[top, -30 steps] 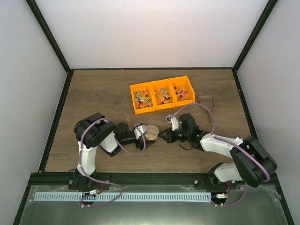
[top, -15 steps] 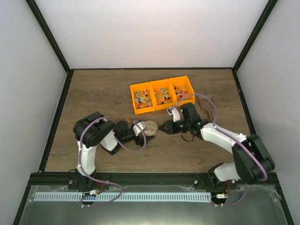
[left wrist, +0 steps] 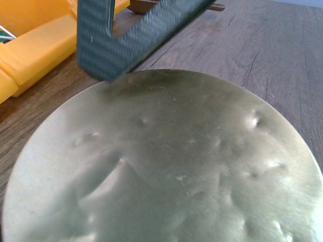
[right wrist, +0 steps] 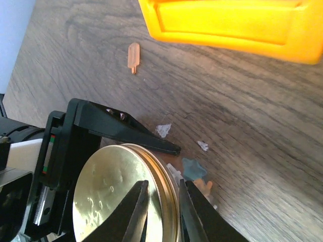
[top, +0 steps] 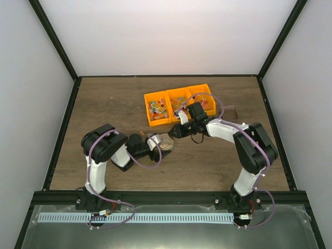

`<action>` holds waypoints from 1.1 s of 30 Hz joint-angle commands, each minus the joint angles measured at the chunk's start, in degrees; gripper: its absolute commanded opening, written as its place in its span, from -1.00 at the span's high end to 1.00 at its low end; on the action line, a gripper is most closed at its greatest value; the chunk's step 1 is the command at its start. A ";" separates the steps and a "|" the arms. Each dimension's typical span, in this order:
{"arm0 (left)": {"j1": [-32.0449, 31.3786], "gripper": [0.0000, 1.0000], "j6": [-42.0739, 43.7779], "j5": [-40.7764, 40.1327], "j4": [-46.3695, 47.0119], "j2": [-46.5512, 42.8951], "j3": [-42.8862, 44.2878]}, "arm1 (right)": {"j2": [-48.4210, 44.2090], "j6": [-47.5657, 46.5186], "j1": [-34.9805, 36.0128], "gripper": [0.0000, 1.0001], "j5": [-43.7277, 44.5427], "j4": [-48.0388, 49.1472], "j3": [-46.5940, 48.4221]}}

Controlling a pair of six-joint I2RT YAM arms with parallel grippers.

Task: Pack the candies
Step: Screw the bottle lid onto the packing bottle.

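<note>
The candies (top: 179, 105) fill three joined orange bins (top: 146, 98) at mid-table. One loose candy (right wrist: 133, 56) lies on the wood. A small clear jar with a round gold lid (top: 166, 141) stands before the bins. My left gripper (top: 154, 143) holds the jar. One of its fingers (right wrist: 126, 132) runs along the jar's far side, and the lid (left wrist: 166, 161) hides its jaws in the left wrist view. My right gripper (right wrist: 162, 194) straddles the lid's rim (right wrist: 169, 201), one finger over the top face and one outside. Blue and orange candies (right wrist: 194, 169) show beside the rim.
A brown scoop (top: 228, 111) lies right of the bins. The near bin wall (right wrist: 232, 22) is close above my right gripper. White wrapper scraps (right wrist: 163, 130) lie on the wood. Black frame rails edge the table.
My right arm has swung left and away from the near edge, bringing its gripper from beside the jar to the lid's rim. The left gripper and jar shifted slightly toward the bins.
</note>
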 commanded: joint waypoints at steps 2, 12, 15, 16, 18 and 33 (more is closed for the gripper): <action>-0.05 -0.69 -0.78 -0.21 -7.49 0.97 -1.42 | 2.17 -0.96 3.07 0.63 -0.69 -0.12 2.92; -0.13 -0.68 -1.64 0.66 -7.21 1.42 -1.34 | 4.85 0.90 4.71 0.72 -0.51 1.64 4.72; -0.14 -0.68 -1.83 0.73 -7.11 1.56 -1.27 | 5.71 0.45 4.97 0.71 -0.11 1.39 5.39; -0.14 -0.68 -1.92 0.75 -6.98 1.61 -1.28 | 5.89 0.11 5.04 0.69 0.23 1.13 5.65; -0.14 -0.68 -2.13 0.83 -6.84 1.72 -1.25 | 6.45 -0.32 5.23 0.66 0.86 0.80 5.97; -0.13 -0.68 -2.49 1.36 -6.93 1.78 -0.90 | 4.25 -0.84 5.59 0.98 0.22 1.05 -0.28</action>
